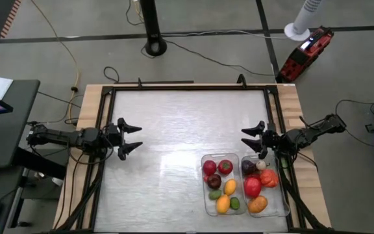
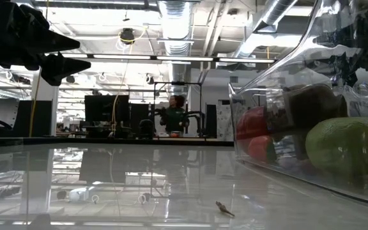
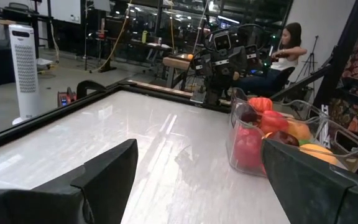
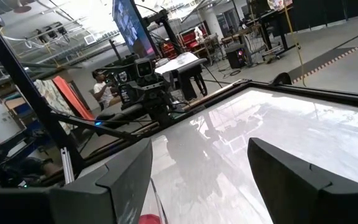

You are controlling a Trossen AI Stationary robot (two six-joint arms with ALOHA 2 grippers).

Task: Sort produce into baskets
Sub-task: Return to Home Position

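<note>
Two clear plastic baskets stand side by side at the table's near right: the left basket (image 1: 221,185) and the right basket (image 1: 265,188). Both hold produce: red, dark purple, yellow, orange, green and white pieces. The baskets also show in the left wrist view (image 3: 278,140) and close up in the low view (image 2: 312,134). My left gripper (image 1: 132,139) is open and empty at the table's left side. My right gripper (image 1: 252,137) is open and empty just beyond the far end of the right basket.
The bare white tabletop (image 1: 174,130) spreads between the two grippers. A small speck of debris (image 2: 223,208) lies on the table near the front. A person (image 3: 284,53) sits beyond the table's right side. A red tool (image 1: 306,51) and a white fan base (image 1: 299,29) are on the floor.
</note>
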